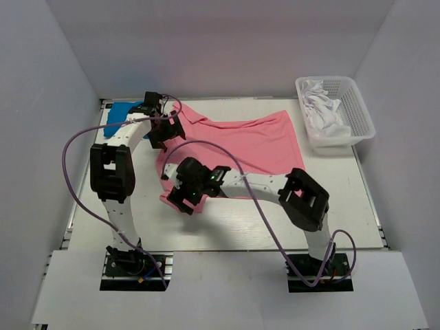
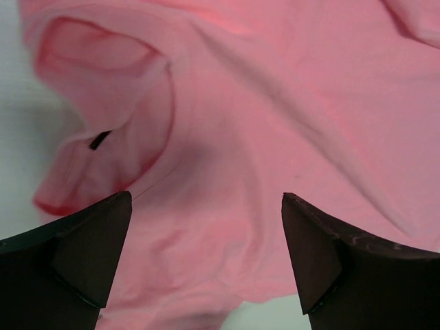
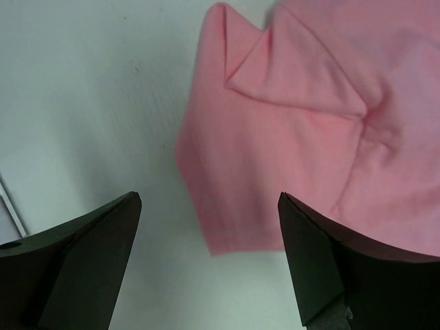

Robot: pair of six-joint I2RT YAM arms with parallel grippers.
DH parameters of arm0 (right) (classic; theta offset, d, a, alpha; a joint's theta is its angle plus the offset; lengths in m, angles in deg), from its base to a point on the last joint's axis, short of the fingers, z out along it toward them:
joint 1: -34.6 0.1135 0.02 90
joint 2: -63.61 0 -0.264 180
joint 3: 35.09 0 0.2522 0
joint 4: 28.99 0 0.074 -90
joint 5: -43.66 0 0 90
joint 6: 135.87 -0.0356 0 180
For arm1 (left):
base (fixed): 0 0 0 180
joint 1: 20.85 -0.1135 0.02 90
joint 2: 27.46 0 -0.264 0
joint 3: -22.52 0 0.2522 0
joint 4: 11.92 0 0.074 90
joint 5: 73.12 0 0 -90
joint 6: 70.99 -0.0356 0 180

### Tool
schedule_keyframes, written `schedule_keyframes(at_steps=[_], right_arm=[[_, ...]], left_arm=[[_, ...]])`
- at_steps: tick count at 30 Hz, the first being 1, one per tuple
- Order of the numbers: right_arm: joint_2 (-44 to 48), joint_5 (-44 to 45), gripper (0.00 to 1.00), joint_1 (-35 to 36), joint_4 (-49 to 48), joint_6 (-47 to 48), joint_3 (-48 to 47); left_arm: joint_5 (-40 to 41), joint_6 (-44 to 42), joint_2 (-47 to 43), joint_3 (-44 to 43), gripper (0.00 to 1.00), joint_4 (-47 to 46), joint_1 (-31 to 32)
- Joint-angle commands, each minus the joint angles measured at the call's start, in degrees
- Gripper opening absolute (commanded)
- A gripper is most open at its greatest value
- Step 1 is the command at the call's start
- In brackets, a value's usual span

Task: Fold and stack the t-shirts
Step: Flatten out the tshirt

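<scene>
1. On the white table, a salmon-pink t-shirt lies spread and rumpled.
2. Left gripper hovers over its neck opening, jaws wide, empty.
3. Right gripper, jaws parted and empty, hangs above the shirt's near-left corner.
4. Blue t-shirt lies far left.

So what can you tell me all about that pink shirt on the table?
The salmon-pink t-shirt is soft, thin-looking cloth, lying spread out but wrinkled on the white table. Its neck opening shows a small dark tag, and one edge near the right arm is folded over. The left gripper and right gripper hang open above it; neither holds it.
</scene>
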Motion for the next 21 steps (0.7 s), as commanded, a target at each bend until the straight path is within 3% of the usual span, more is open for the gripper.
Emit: schedule_keyframes(at_steps=[1,8,11,12,14,19,21], right_arm=[[-1.81,7.56,0.84,1.93,-4.22,3.62,-3.00],[-9.97,9.14,0.78,4.92,-3.18,4.67,-9.23],[-12.27,9.41,0.70,5.36,-3.79,4.67,-10.82],[-12.62,9.15,0.55,5.36,-4.05,4.85,-11.00],[-13.50,9.15,0.44,5.45,-3.62,4.85,-11.18],[-12.71,7.84,0.34,5.45,-1.78,3.97,-6.61],[-12.54,7.22,0.23,5.54,-0.20,3.00,-5.82]], left_arm=[[-6.00,-0.94,-2.42,-2.95,1.00,-4.66,0.74],[-8.56,-2.87,4.09,-4.09,1.00,-5.27,0.74],[-8.56,-2.35,6.10,-4.09,1.00,-5.27,0.74],[-9.08,-2.34,6.72,-3.48,1.00,-5.79,0.74],[-9.09,-2.34,6.73,-2.77,1.00,-5.80,0.74],[-6.81,-3.05,7.87,-0.05,1.00,-6.32,0.74],[-7.42,-3.05,8.49,1.35,1.00,-7.03,0.21]])
